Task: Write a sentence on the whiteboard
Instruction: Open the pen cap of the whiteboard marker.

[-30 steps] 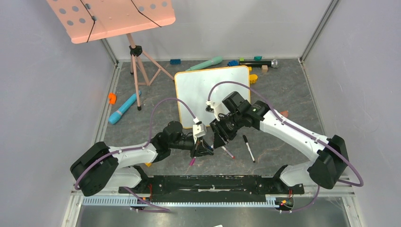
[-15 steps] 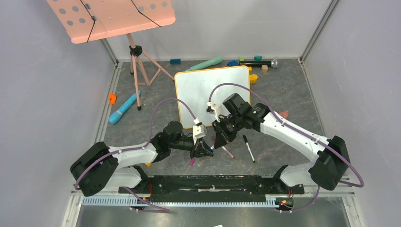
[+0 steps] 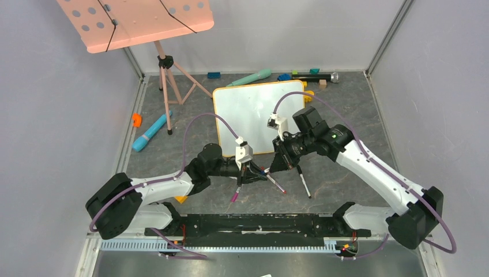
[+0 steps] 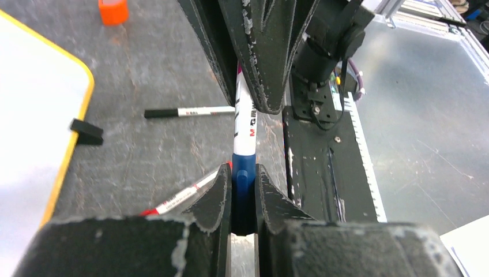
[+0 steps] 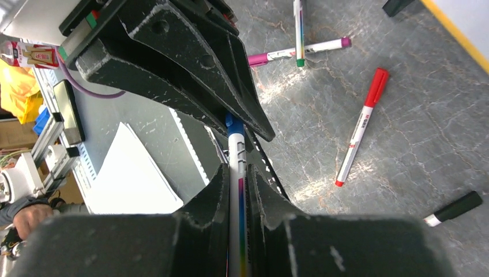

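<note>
Two grippers share one blue marker [image 3: 262, 171] just off the near edge of the whiteboard [image 3: 254, 109]. From above, the left gripper [image 3: 250, 172] and right gripper [image 3: 275, 165] meet nose to nose. The whiteboard is a glossy white sheet in a thin, rounded yellow frame. I see no sentence on it yet, so I judge we're at uncapping.

From the left wrist, my fingers are pinched tight on the blue cap [image 4: 243, 173], and the smooth white barrel runs on into the other jaws. My worry is that a pull off the marker's axis could let that slick plastic twist or slide out.

From the right wrist, the fingers are clamped on the barrel. A red pen [image 5: 362, 124] lies off the whiteboard's near edge on the veined, grey, stone-look table [image 5: 415, 150]. A dropped marker would roll there among the loose pens.
</note>
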`<state>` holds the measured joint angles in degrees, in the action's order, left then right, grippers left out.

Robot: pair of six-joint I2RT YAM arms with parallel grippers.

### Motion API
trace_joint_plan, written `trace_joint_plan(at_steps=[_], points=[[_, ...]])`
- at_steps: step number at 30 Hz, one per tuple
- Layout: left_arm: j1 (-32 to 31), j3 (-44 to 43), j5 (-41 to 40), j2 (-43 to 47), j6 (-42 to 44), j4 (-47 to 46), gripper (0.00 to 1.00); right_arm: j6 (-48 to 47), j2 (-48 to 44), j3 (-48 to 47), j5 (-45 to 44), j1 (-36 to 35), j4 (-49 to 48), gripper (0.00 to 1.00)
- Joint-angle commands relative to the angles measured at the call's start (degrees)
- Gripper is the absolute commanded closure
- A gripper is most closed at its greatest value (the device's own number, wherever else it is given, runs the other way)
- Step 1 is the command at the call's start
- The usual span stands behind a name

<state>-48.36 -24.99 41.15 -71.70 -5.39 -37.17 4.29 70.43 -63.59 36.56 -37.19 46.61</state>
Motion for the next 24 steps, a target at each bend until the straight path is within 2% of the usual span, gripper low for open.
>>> trace_joint_plan(at_steps=[1,13,24], points=[[0.4,1.7,0.7,-0.1,0.7,4.8,0.98,-3.8,-5.5,-0.8,-6.2,4.5,4.8,1.00],[0.4,2.0,0.8,0.3,1.0,4.8,0.98,-6.3,-6.1,-2.2,-11.9,6.2,6.1,1.00],[0.4,1.7,-0.3,0.3,0.7,5.5,0.98,-6.6,-8.6,-2.1,-17.5,10.7,6.8,1.00]])
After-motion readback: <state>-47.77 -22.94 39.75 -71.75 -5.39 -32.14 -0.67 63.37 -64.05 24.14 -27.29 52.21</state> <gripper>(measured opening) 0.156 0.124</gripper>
